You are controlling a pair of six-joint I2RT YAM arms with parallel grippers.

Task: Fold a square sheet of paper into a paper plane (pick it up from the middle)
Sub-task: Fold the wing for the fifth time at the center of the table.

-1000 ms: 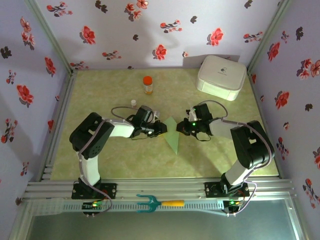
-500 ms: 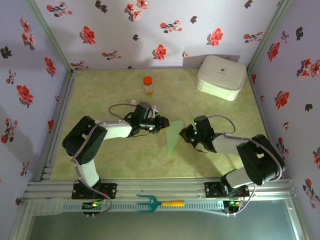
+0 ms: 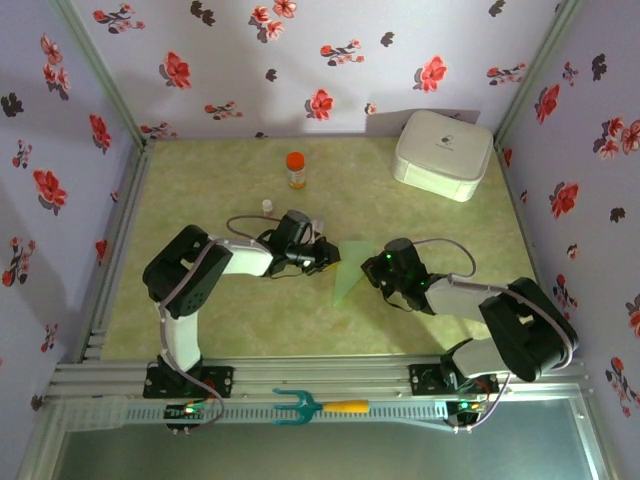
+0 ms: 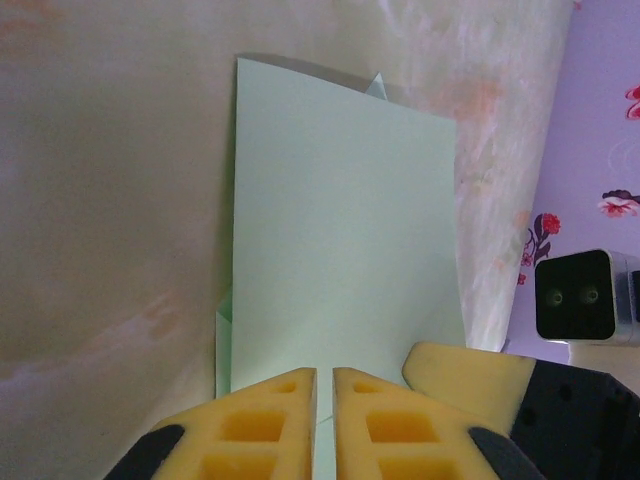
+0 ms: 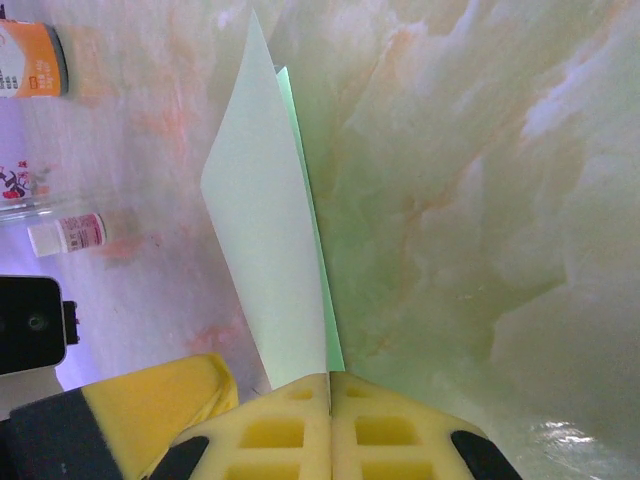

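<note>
Top external view, from the left: a small white-capped vial (image 3: 267,205) and an orange bottle (image 3: 295,169) stand on the bench (image 3: 200,190) beyond the left tool (image 3: 327,256), the vial near it and the bottle farther off. The left tool and the right tool (image 3: 371,268) face each other, and between them sits the green paper sheet (image 3: 347,270), folded to a narrow wedge, wide at its far end and pointed at its near end. We see each tool touching one side of it. Beyond the right tool and well apart from it, a white rounded box (image 3: 443,153) stands by the far right corner. In front of both tools, a teal fork with a yellow handle (image 3: 312,406) lies on the front rail.

Left wrist view: the left tool (image 4: 324,420) has its yellow pads pressed almost together, and the sheet (image 4: 340,250) runs into the thin slit between them, so we read it as pinching the sheet. One yellow pad (image 4: 465,378) of the right tool shows just to the right.

Right wrist view: the right tool (image 5: 329,420) has its pads pressed together on the sheet (image 5: 265,230), which stands on edge with its layers slightly apart. Left of this tool we see the vial (image 5: 68,233) and the bottle (image 5: 30,60).
</note>
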